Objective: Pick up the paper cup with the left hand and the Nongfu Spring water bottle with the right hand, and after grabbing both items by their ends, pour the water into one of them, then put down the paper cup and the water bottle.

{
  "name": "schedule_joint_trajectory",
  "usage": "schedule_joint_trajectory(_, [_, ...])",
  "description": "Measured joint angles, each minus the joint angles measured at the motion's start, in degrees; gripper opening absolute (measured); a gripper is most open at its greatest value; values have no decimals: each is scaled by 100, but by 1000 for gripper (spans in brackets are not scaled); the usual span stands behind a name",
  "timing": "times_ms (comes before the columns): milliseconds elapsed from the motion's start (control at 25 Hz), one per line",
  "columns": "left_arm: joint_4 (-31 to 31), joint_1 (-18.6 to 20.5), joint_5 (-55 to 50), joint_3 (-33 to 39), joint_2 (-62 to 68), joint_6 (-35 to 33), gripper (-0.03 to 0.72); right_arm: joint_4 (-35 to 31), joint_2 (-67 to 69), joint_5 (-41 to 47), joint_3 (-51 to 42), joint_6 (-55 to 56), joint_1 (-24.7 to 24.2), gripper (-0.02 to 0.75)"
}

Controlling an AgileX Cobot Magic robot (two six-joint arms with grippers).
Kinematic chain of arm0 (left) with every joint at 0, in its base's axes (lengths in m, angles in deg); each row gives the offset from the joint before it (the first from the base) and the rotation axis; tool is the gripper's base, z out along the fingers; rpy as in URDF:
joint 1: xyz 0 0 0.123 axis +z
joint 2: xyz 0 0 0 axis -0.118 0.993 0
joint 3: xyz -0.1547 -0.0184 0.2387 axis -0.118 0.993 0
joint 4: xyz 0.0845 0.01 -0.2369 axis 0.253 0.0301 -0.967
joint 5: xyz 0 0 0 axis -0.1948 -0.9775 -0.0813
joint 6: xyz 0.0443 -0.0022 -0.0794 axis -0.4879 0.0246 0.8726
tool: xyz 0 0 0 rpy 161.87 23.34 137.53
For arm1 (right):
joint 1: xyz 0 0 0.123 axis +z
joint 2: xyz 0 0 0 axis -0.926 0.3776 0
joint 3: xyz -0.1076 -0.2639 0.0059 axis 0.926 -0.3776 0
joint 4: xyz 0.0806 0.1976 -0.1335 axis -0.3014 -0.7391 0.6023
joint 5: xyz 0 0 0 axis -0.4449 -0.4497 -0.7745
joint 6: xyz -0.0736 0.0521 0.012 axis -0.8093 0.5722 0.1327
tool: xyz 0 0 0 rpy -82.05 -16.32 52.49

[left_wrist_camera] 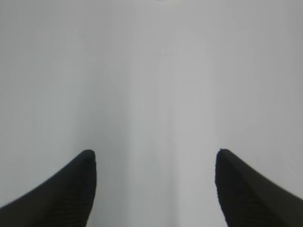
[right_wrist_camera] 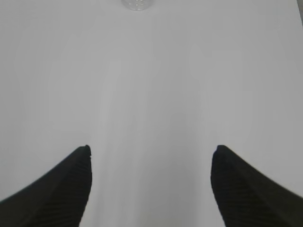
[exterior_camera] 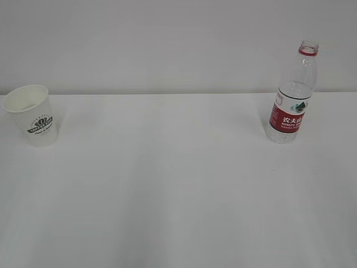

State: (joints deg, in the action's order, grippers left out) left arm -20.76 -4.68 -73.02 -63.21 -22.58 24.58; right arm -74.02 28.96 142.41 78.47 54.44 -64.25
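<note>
Paper cup (exterior_camera: 32,114): white, tapered, dark round logo and text on its side, cream inside. Stands upright at the far left of the counter (exterior_camera: 167,184), mouth open, near the back edge. Nothing touches it.

Nongfu Spring water bottle (exterior_camera: 292,94): clear plastic, red neck ring, red label with white characters and a green mark. Stands upright at the far right, uncapped, well apart from the cup. The water level inside cannot be read for certain.

Left hand (left_wrist_camera: 154,158): two black fingers spread wide, nothing between them, only bare white counter below.

Right hand (right_wrist_camera: 150,153): black fingers likewise spread wide and holding nothing; the base of the bottle shows at the top edge of its wrist view, well ahead of the fingertips.

Neither arm appears in the exterior view.
</note>
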Motion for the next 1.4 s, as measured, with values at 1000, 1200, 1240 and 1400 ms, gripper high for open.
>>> schedule_joint_trajectory(1000, [10, -316, -375, 215, -67, 0, 517, -59, -118, 612, -146, 214, 0, 587])
schedule_joint_trajectory(1200, [10, -318, -389, 215, -523, -5, 516, -59, -648, 619, -146, 214, 0, 587])
schedule_joint_trajectory(1240, [10, -318, -396, 215, -659, -5, 516, -59, -732, 624, -146, 214, 0, 587])
schedule_joint_trajectory(1400, [10, -318, -418, 215, -1147, -5, 516, -59, -963, 655, -146, 214, 0, 587])
